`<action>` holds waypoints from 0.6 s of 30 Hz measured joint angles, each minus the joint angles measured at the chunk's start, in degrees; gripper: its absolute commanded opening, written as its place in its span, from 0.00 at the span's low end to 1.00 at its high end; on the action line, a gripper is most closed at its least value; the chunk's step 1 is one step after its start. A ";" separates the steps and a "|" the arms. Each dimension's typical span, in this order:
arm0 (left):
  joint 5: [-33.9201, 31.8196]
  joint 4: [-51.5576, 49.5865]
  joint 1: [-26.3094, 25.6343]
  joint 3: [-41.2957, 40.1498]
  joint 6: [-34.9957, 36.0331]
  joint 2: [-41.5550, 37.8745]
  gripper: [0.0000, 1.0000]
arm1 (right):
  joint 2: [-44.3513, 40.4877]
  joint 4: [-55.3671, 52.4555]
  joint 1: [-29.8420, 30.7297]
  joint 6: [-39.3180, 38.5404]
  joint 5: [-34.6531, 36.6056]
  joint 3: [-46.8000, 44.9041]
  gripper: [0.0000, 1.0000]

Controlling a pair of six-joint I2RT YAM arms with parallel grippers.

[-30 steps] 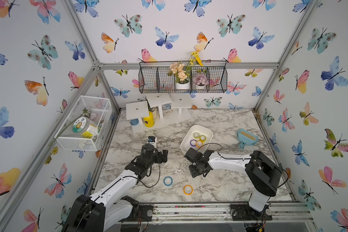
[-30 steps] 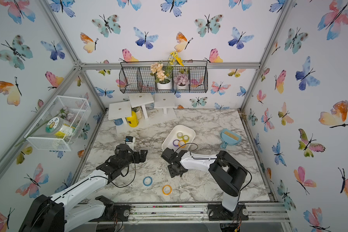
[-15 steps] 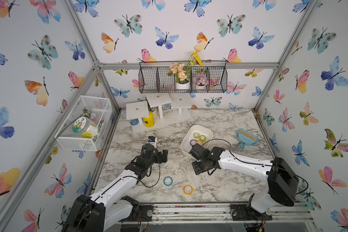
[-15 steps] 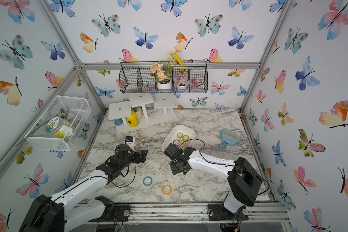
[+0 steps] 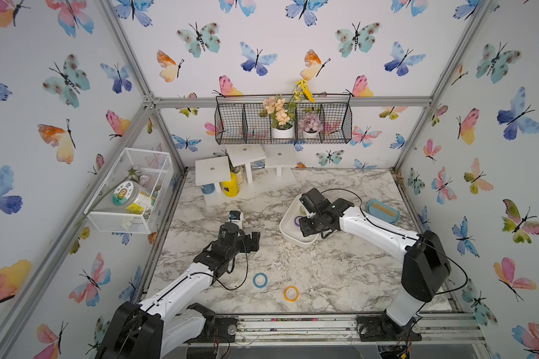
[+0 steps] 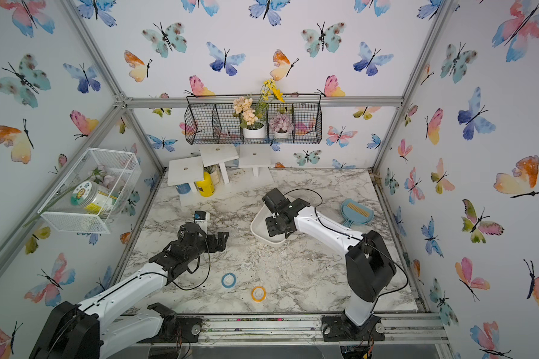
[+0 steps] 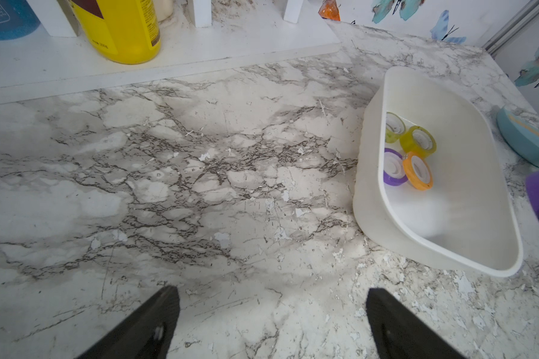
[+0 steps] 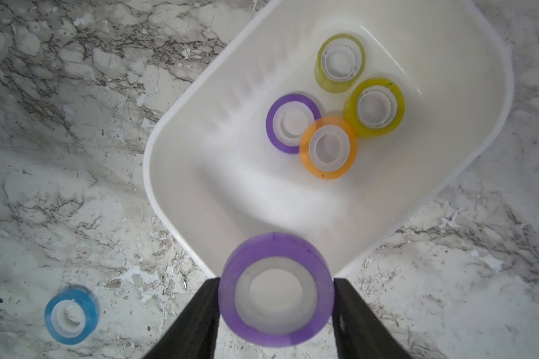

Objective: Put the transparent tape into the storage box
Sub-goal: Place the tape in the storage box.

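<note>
Right gripper (image 8: 276, 284) is clamped on the purple roll (image 8: 274, 247) by its outer sides, the hole end-on in the wrist view. It hangs over the near corner of the box (image 8: 246, 192). Bare floor lies just ahead and four rolls (image 8: 327, 149) beyond. Releasing here risks the rim. Left gripper (image 7: 273, 296) is spread wide, empty, well apart.

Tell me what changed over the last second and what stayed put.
The right hand, still shut on the purple tape roll, carried it from the middle of the table to hang over the near end of the storage box. Nothing was picked up or let go. The left hand stayed open in place; the blue roll, the orange roll and the four rolls in the box did not move.
</note>
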 measured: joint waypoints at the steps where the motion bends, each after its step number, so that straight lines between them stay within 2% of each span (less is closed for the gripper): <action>1: 0.00 0.00 0.00 0.00 0.00 0.00 0.99 | 1.81 0.15 -0.57 -0.57 -0.22 1.51 0.57; 10: 0.00 0.02 0.00 0.00 0.00 0.00 0.99 | 14.91 1.62 -2.32 -3.28 -3.52 10.10 0.56; 18: 0.00 0.37 0.00 0.00 0.00 0.20 0.99 | 18.73 2.51 -2.32 -3.54 -6.86 11.91 0.56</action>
